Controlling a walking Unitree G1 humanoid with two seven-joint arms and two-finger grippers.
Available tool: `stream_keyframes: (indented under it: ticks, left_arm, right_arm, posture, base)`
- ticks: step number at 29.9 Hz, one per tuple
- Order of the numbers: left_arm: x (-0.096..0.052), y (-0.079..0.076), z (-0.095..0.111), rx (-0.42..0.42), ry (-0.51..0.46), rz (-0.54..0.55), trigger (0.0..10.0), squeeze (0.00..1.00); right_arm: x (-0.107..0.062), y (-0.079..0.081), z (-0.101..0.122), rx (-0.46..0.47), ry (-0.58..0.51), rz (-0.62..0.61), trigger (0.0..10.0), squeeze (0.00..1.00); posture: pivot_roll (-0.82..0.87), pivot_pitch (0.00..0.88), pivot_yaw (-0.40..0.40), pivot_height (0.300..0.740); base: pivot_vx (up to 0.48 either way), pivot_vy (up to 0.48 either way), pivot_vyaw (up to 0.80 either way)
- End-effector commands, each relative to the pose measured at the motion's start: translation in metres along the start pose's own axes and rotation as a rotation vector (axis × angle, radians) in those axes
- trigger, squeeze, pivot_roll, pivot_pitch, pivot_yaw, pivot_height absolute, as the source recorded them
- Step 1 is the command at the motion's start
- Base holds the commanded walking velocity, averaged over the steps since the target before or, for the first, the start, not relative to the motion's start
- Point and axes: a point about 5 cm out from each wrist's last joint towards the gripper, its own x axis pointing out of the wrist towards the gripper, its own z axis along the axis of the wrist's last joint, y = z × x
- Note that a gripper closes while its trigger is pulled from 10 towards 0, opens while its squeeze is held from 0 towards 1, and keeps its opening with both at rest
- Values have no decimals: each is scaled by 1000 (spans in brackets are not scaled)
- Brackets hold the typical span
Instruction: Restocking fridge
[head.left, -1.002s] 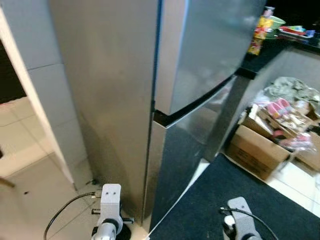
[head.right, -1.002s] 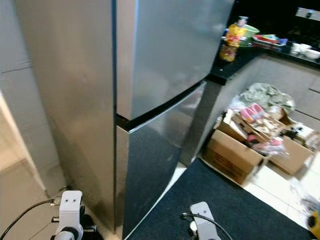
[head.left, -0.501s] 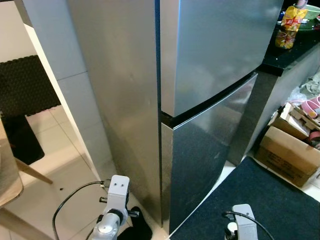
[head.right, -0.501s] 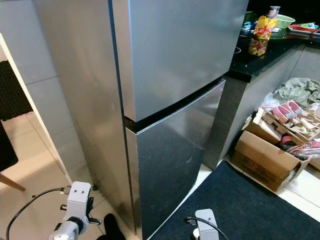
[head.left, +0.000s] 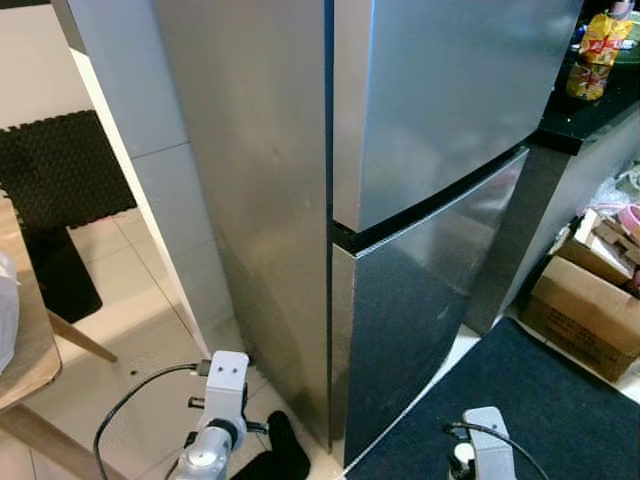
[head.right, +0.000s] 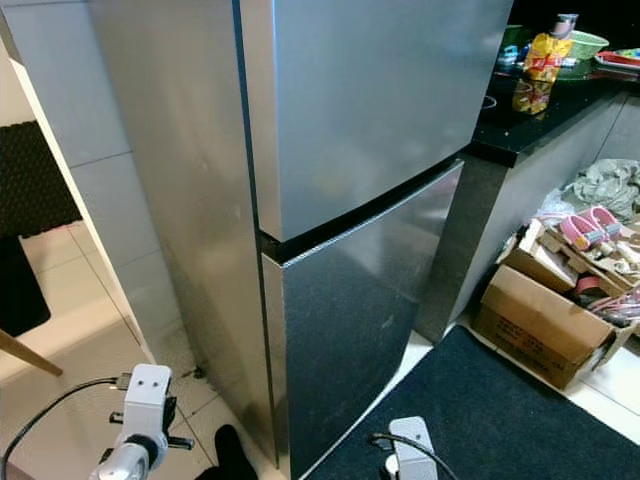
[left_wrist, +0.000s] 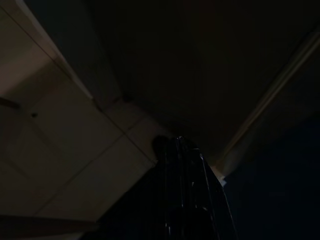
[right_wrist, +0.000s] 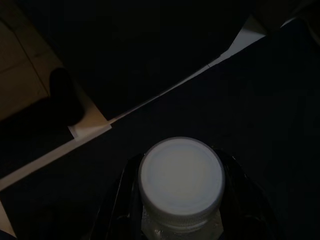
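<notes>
- Left claw hangs low over pale floor tiles, fingers pressed together, holding nothing.
- The fridge stands upright just ahead and above both arms: smooth brushed steel, both doors closed, a dark seam between them.
- Right claw is clamped on a white-lidded jar, low over the dark mat; the fridge lies up and forward from it.

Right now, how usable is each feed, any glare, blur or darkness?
Eye views: sharp and well lit, soft sheen on the fridge doors. Left wrist view: very dark, left end effector barely outlined. Right wrist view: dim, but the white-capped bottle in the right end effector reads clearly.
</notes>
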Motion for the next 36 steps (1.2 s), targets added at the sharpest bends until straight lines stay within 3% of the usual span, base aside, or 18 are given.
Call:
stream_keyframes:
  ticks: [1, 12, 15, 28, 36]
  left_arm:
    - [-1, -4, -6, -29, 24, 3, 10000, 0]
    - [1, -6, -3, -40, 23, 1, 10000, 0]
    - [2, -5, -3, -78, 31, 21, 10000, 0]
    - [2, -8, -2, -61, 23, -8, 10000, 0]
    - [2, -12, -2, -73, 19, -24, 10000, 0]
  right_arm:
    - [1, -4, 9, -28, -42, -4, 10000, 0]
    - [-1, -12, 7, -32, -39, -19, 10000, 0]
    - [-1, -13, 7, -31, -41, -20, 10000, 0]
    - [-1, -13, 8, -38, -43, -18, 10000, 0]
    - [-1, -12, 9, -49, -45, -10, 10000, 0]
  posture:
    - [38, 18, -30, 726]
    - [20, 16, -28, 726]
    - [9, 14, -20, 726]
    - [10, 17, -22, 726]
    - [7, 13, -21, 726]
  base:
    - [0, -330, 0]
    - [0, -333, 0]
    - [0, 0, 0]
    - [0, 0, 0]
    - [0, -480, 0]
